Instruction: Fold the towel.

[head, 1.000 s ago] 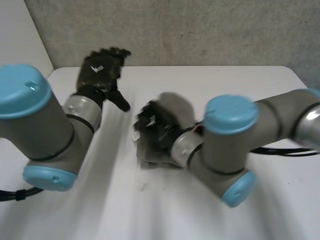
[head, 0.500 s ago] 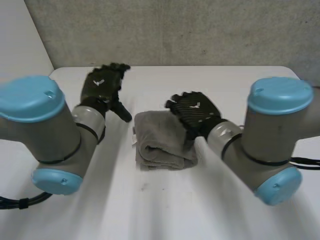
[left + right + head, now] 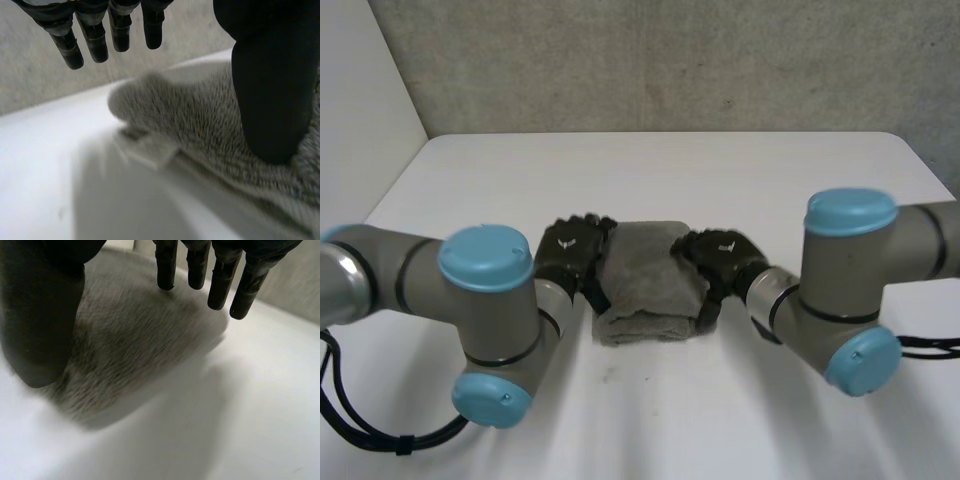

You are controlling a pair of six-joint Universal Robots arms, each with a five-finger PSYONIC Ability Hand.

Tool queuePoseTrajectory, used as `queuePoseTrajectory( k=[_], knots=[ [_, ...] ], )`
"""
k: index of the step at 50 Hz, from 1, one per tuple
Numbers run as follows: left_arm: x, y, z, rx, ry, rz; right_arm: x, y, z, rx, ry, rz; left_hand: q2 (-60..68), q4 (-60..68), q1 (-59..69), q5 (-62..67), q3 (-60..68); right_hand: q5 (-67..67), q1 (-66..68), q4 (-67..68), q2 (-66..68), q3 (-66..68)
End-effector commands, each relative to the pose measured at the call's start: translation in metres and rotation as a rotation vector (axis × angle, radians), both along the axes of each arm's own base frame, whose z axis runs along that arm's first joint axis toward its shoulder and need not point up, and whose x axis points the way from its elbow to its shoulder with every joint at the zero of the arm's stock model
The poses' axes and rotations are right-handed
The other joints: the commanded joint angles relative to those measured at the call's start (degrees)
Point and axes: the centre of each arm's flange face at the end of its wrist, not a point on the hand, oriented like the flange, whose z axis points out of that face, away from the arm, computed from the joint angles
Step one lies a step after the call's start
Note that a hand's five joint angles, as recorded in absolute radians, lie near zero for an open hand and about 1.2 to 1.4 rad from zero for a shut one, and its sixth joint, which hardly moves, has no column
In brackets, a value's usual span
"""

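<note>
white table (image 3: 740, 180) below a rough grey wall (image 3: 670, 60), and on it, about midway between the two arms, lies the towel (image 3: 645, 285): grey, fuzzy, folded into a thick compact bundle with a rounded fold along its near edge. a small white label (image 3: 150, 150) sticks out at the towel's side near the left hand (image 3: 572, 252). that hand sits right against the bundle's left side, and the right hand (image 3: 722, 255) right against its right side. in the left wrist view the fingers (image 3: 95, 37) hang straight above the table past the towel's end, the thumb (image 3: 270, 85) well apart from them over the pile; the hand is open, pinching nothing. the right wrist view has straight fingers (image 3: 220, 280) above the towel's top and the thumb (image 3: 40, 315) wide of them at its side, so this hand is open too. whether either thumb presses the cloth i cannot tell. both grey arms, light-blue caps (image 3: 485, 255) on their joints, reach inward from the table's near side.
</note>
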Motion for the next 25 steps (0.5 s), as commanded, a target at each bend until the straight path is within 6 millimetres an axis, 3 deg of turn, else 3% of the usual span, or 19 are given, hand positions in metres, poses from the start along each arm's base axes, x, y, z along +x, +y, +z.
queuePoseTrajectory(
  k=[1, 2, 3, 4, 5, 6, 7, 8, 9, 12, 14, 18, 25],
  knots=[
    [0.007, 0.002, 0.075, -0.139, 0.096, 0.014, -0.016, -0.006, 0.079, -0.166, -0.097, -0.061, 1.07, 1.06, 0.73, -0.10, 1.01, -3.49, -2.96, -5.02, -4.35, -4.09],
    [0.007, 0.002, 0.076, -0.139, 0.097, 0.014, -0.016, -0.006, 0.079, -0.166, -0.098, -0.061, 1.07, 1.06, 0.73, -0.10, 1.01, -3.49, -2.96, -5.02, -4.35, -4.09],
    [0.011, 0.005, 0.094, -0.161, 0.111, 0.019, -0.021, -0.005, 0.099, -0.207, -0.127, -0.075, 1.07, 1.06, 0.73, -0.10, 1.01, -3.49, -2.96, -5.02, -4.35, -4.09],
    [0.011, 0.005, 0.094, -0.161, 0.111, 0.019, -0.027, -0.005, 0.118, -0.247, -0.153, -0.097, 1.07, 1.06, 0.73, -0.10, 1.01, -3.49, -2.96, -5.02, -4.35, -4.09],
    [0.015, 0.009, 0.114, -0.184, 0.125, 0.021, -0.027, -0.005, 0.118, -0.247, -0.154, -0.097, 1.24, 1.22, 0.90, 0.07, 1.17, -3.49, -2.96, -5.02, -4.35, -4.09],
    [0.022, 0.012, 0.134, -0.207, 0.137, 0.032, -0.035, -0.006, 0.135, -0.285, -0.175, -0.128, 1.41, 1.39, 1.07, 0.24, 1.34, -3.49, -2.96, -5.02, -4.35, -4.09],
    [0.022, 0.012, 0.134, -0.207, 0.137, 0.032, -0.044, -0.008, 0.151, -0.316, -0.195, -0.166, 1.41, 1.39, 1.07, 0.24, 1.34, -3.49, -2.96, -5.02, -4.35, -4.09],
    [0.028, 0.015, 0.153, -0.227, 0.146, 0.042, -0.044, -0.008, 0.151, -0.317, -0.195, -0.166, 1.57, 1.56, 1.24, 0.40, 1.51, -3.49, -2.96, -5.02, -4.35, -4.09],
    [0.035, 0.017, 0.169, -0.241, 0.151, 0.053, -0.054, -0.010, 0.165, -0.348, -0.210, -0.208, 1.41, 1.40, 1.07, 0.24, 1.35, -3.49, -2.96, -5.02, -4.35, -4.09],
    [0.043, 0.019, 0.182, -0.249, 0.154, 0.071, -0.073, -0.015, 0.185, -0.389, -0.216, -0.291, 1.41, 1.39, 1.07, 0.24, 1.34, -3.49, -2.96, -5.02, -4.35, -4.09],
    [0.060, 0.018, 0.200, -0.250, 0.146, 0.117, -0.081, -0.017, 0.195, -0.407, -0.218, -0.323, 1.41, 1.39, 1.07, 0.24, 1.34, -3.49, -2.96, -5.02, -4.35, -4.09],
    [0.071, 0.017, 0.207, -0.226, 0.128, 0.147, -0.095, -0.019, 0.208, -0.395, -0.202, -0.369, 1.07, 1.06, 0.73, -0.10, 1.01, -3.49, -2.96, -5.02, -4.35, -4.09],
    [0.080, 0.023, 0.217, -0.195, 0.107, 0.167, -0.101, -0.019, 0.213, -0.369, -0.187, -0.389, 1.07, 1.06, 0.73, -0.10, 1.01, -3.49, -2.96, -5.02, -4.35, -4.09]
  ],
)
